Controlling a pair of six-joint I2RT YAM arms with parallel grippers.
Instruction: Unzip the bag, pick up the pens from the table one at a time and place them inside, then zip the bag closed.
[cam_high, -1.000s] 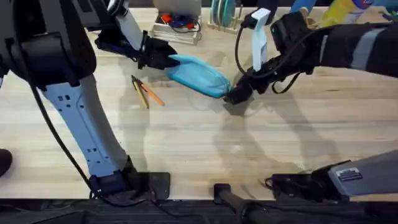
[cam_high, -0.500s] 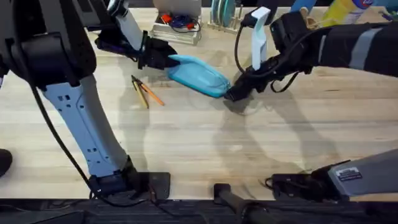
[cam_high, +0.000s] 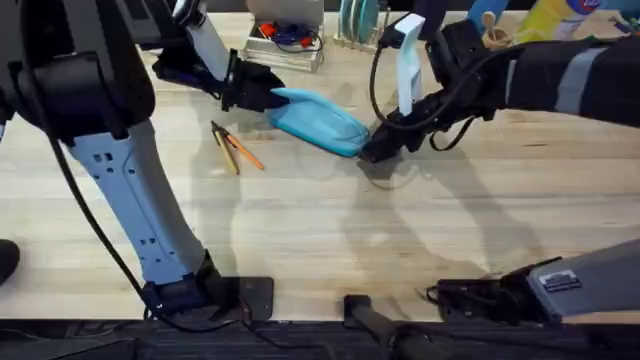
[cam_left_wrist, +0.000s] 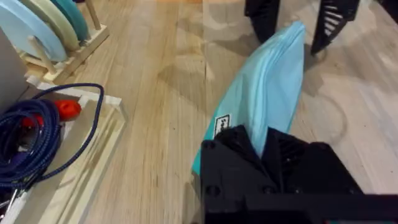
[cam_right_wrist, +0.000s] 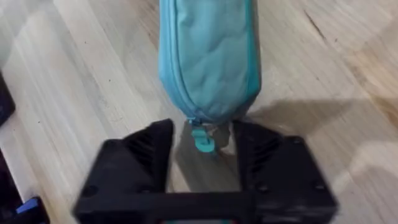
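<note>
Pens (cam_high: 232, 146) left of bag (cam_high: 318, 122)

The bag (cam_left_wrist: 267, 87) carries a small white label (cam_left_wrist: 221, 127) with dark letters on its side, close to the left pincer (cam_left_wrist: 267, 163); the letters are too small and tilted to read. A white sticker (cam_high: 562, 281) sits on the right arm's base at 4 o'clock in the overhead view, its print also unreadable.
</note>
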